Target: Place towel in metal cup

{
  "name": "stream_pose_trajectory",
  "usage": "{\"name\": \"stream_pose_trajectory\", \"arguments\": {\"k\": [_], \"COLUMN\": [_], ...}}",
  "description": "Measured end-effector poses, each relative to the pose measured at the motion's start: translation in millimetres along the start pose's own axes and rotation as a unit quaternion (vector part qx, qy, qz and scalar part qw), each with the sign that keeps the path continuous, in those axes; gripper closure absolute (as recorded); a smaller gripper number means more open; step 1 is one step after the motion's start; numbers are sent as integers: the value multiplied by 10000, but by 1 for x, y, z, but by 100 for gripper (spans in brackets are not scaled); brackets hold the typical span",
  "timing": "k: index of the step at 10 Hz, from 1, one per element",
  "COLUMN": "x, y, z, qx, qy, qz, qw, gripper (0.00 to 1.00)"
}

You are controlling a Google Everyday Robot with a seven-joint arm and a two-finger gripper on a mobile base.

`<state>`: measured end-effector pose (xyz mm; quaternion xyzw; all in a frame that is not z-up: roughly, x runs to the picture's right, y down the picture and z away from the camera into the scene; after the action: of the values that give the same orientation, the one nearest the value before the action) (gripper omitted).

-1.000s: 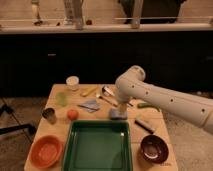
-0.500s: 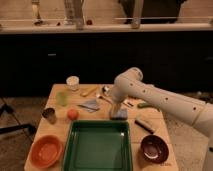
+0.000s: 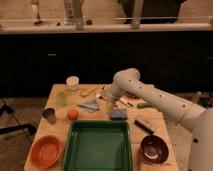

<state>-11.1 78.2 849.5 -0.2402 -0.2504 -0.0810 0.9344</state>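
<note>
Gripper (image 3: 106, 96) hangs low over mid desk (image 3: 59, 127), jaws spread, just right of the towel (image 3: 90, 105); its arm (image 3: 160, 100) crosses the far right side and blocks it. Going left from towel to metal cup (image 3: 49, 115) at the left edge, the orange ball (image 3: 73, 114) sits between them, with the pale green cup (image 3: 62, 98) just far of that line. The near side is filled by the green tray (image 3: 98, 145) and orange bowl (image 3: 46, 151), the blue-grey pad (image 3: 118, 114) lies near-right of the gripper, and there is free room above the metal cup.
</note>
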Motion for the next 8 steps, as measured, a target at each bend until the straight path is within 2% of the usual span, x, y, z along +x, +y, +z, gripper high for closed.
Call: {"name": "stream_pose_trajectory", "arguments": {"k": [4,8], "x": [-17,-17], "y": [-12,-17], "z": [40,68], "qx": [-290,-542], "qy": [-26,-3], "qz": [-232,-314], "qw": [9993,9980], "gripper": [20,20]}}
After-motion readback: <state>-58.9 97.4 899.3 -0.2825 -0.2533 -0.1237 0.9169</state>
